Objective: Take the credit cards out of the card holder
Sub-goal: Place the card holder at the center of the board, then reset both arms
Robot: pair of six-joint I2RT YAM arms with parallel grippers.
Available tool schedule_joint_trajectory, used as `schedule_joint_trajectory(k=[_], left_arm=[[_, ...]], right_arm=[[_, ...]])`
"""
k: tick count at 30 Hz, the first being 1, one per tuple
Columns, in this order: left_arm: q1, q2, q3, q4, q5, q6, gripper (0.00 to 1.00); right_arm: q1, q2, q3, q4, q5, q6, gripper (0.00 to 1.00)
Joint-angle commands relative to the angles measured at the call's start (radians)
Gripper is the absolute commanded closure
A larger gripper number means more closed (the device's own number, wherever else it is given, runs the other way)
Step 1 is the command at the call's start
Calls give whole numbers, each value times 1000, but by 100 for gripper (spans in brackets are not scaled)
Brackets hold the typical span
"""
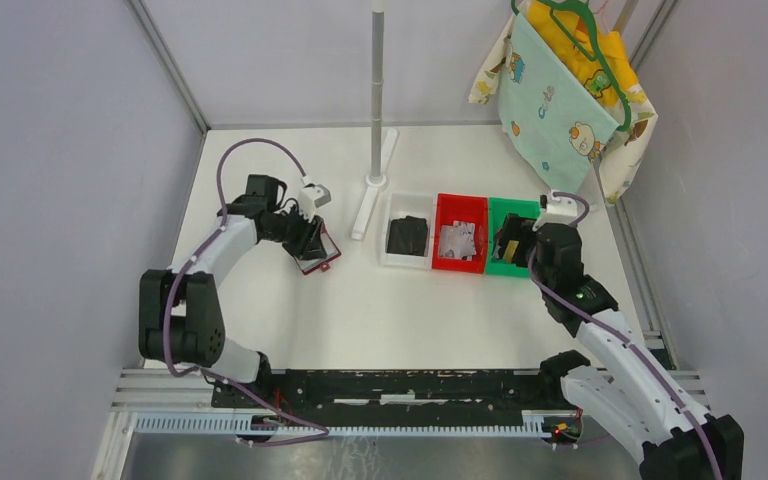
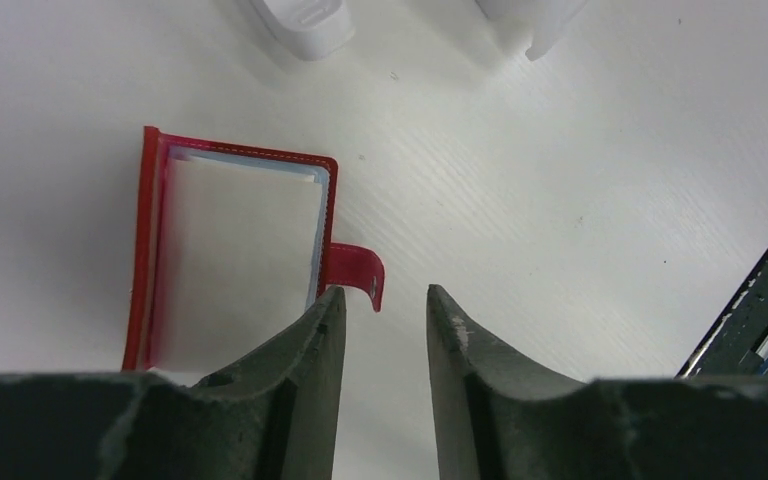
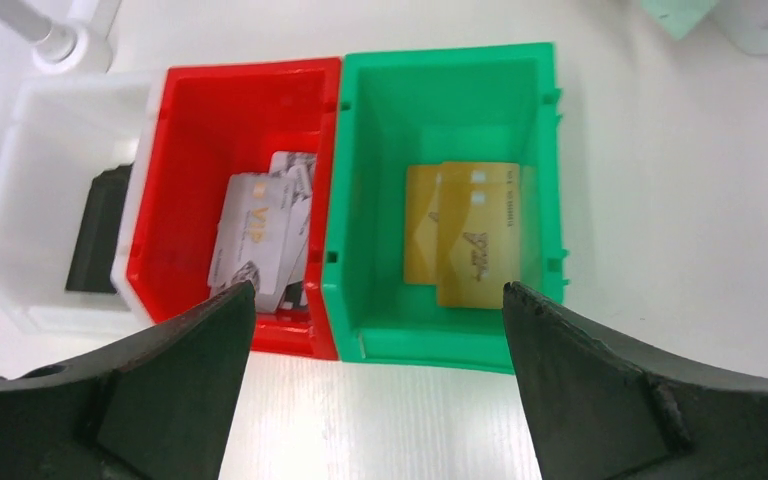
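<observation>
Top external view: the card holder (image 1: 322,258) is lying open on the white surface (image 1: 400,320), toward its left edge, with the left pincer (image 1: 308,240) hovering over it. A white bin (image 1: 407,200), a red bin (image 1: 460,203) and a green bin (image 1: 510,208) are standing in a row toward the right edge, and the right pincer (image 1: 512,240) is hanging over the green bin.

Left wrist view: the fingers are standing partly apart and gripping nothing, with bare surface showing between them. One fingertip is overlapping the holder's edge beside its snap tab (image 2: 362,275).

Right wrist view: the pincer is gaping wide and empty above the green bin, where two tan credit cards (image 3: 465,245) are lying. Grey credit cards (image 3: 255,240) are lying in the red bin, and a black item (image 3: 95,245) in the white bin.
</observation>
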Motion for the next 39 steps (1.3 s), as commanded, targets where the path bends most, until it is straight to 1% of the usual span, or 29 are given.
schedule_joint_trajectory(k=[1, 3, 5, 6, 7, 9, 11, 12, 14, 17, 21, 24, 26, 28, 31, 34, 36, 37, 38, 39], left_arm=[[5, -143, 72, -17, -15, -23, 55], [31, -184, 77, 23, -60, -20, 49], [78, -206, 64, 106, -109, -41, 41], [129, -204, 55, 160, -122, -56, 33], [178, -194, 48, 211, -122, -83, 31], [276, -151, 55, 281, -98, -132, 26], [382, -103, 53, 357, -63, -192, 18], [423, -80, 38, 412, -46, -226, 13], [486, -56, -17, 514, 0, -285, 1], [502, -51, -116, 640, 11, -328, 0], [499, -69, -304, 917, 16, -449, 0], [492, -59, -343, 1038, 0, -533, 0], [490, -54, -401, 1211, -7, -609, 0], [467, -43, -464, 1335, -32, -626, 0], [412, -14, -515, 1395, -89, -589, 0], [387, -5, -561, 1495, -139, -606, 0], [352, 12, -620, 1634, -182, -602, 0], [339, 11, -635, 1666, -195, -593, 0], [319, -4, -623, 1610, -232, -565, 0], [305, -1, -619, 1596, -263, -558, 0]], right_arm=[[-34, -38, 27, 22, 122, 12, 2], [-50, -53, 18, 25, 212, -5, 2], [-53, -75, -10, 47, 348, -31, 2], [-58, -97, -35, 65, 421, -47, 2], [-62, -120, -69, 115, 462, -79, 2], [-63, -164, -145, 214, 583, -151, 2], [-65, -188, -235, 324, 698, -226, 2], [-71, -189, -284, 379, 746, -246, 2], [-89, -180, -350, 468, 776, -284, 2], [-124, -140, -440, 605, 756, -315, 2], [-166, -71, -548, 783, 711, -328, 2], [-192, -5, -633, 973, 644, -350, 2], [-199, 56, -654, 1083, 602, -356, 2], [-200, 138, -659, 1182, 567, -369, 2], [-201, 268, -663, 1324, 507, -420, 2], [-200, 363, -689, 1485, 497, -447, 2], [-202, 412, -714, 1582, 491, -447, 2], [-201, 440, -720, 1634, 484, -460, 2], [-201, 449, -715, 1642, 472, -474, 2], [-201, 440, -703, 1602, 432, -478, 2]])
